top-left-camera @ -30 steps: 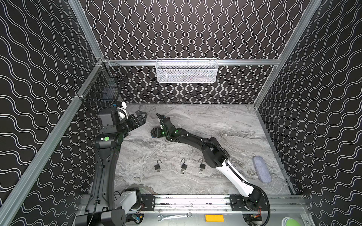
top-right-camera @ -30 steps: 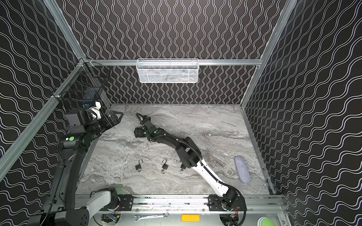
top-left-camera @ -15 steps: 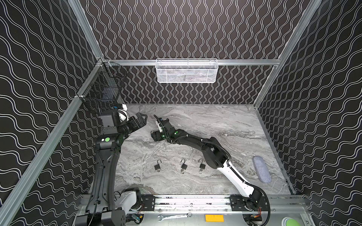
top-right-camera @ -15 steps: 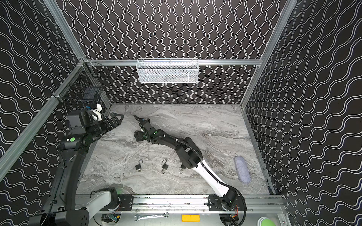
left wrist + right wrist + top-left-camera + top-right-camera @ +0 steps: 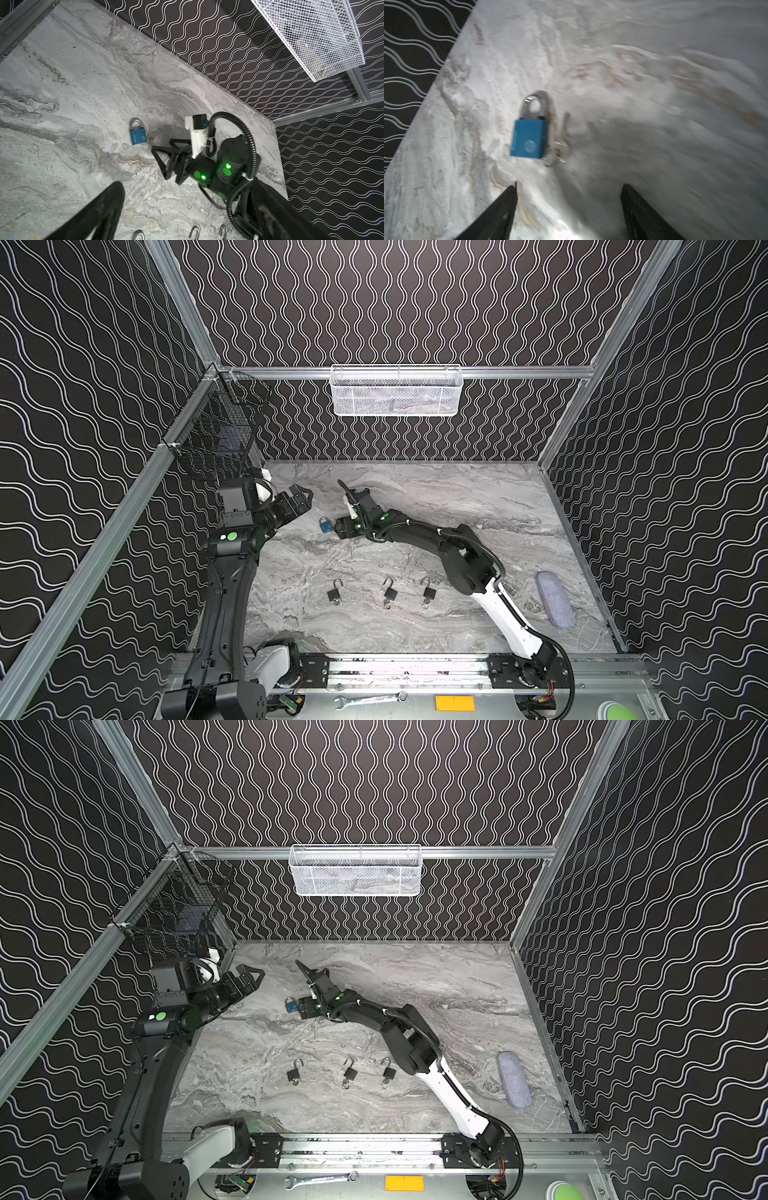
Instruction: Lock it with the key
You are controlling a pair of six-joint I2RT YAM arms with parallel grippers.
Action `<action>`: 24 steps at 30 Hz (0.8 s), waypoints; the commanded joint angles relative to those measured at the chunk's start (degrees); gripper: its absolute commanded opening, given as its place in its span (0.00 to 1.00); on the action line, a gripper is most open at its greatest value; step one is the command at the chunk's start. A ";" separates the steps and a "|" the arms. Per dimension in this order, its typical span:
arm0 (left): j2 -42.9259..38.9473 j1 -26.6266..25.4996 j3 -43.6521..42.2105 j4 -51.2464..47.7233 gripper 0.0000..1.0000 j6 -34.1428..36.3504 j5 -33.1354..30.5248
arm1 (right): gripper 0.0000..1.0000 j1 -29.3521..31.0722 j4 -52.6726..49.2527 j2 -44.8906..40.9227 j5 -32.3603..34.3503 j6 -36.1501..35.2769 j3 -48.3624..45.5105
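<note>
Blue padlock [image 5: 528,139] now lies bare on the marble table [image 5: 415,497], with the key [image 5: 564,128] just beside it. Right gripper [image 5: 569,185] has pulled back off it, jaws wide and empty. Left gripper [image 5: 300,494] is wide too. The lock's loop [image 5: 532,108] looks shut, though blurry, so locking seems done.

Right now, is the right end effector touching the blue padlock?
Apart. The right wrist view shows a strip of bare table between the blue padlock and the open right end effector.
</note>
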 commanded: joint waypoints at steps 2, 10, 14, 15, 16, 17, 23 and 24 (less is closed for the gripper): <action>0.11 0.01 -1.35 3.41 0.99 1.67 0.98 | 0.82 -0.79 3.96 -6.02 -0.06 -0.29 -7.00; 1.69 0.01 -5.81 5.97 0.99 1.34 2.96 | 0.85 -4.01 7.56 -21.09 -3.81 -2.22 -24.67; 3.03 -1.20 -8.39 9.34 0.99 1.55 6.85 | 0.88 -6.87 6.13 -29.35 -3.86 -2.33 -34.27; 3.27 -2.03 -8.77 10.42 0.99 1.46 7.82 | 0.88 -7.55 5.44 -31.03 -3.64 -2.63 -36.22; 3.84 -3.20 -8.57 11.19 0.99 0.94 9.46 | 0.88 -8.31 4.50 -32.94 -3.49 -3.24 -38.40; 4.36 -4.61 -8.27 12.21 0.99 0.52 10.94 | 0.89 -9.14 3.41 -34.68 -3.01 -3.81 -40.32; 9.07 -17.63 -4.20 9.31 0.99 1.45 0.41 | 0.87 -14.03 -1.98 -42.78 0.16 -6.39 -49.67; 9.63 -18.43 -4.42 10.15 0.99 0.79 0.29 | 0.87 -14.67 -2.52 -43.27 0.82 -7.11 -50.48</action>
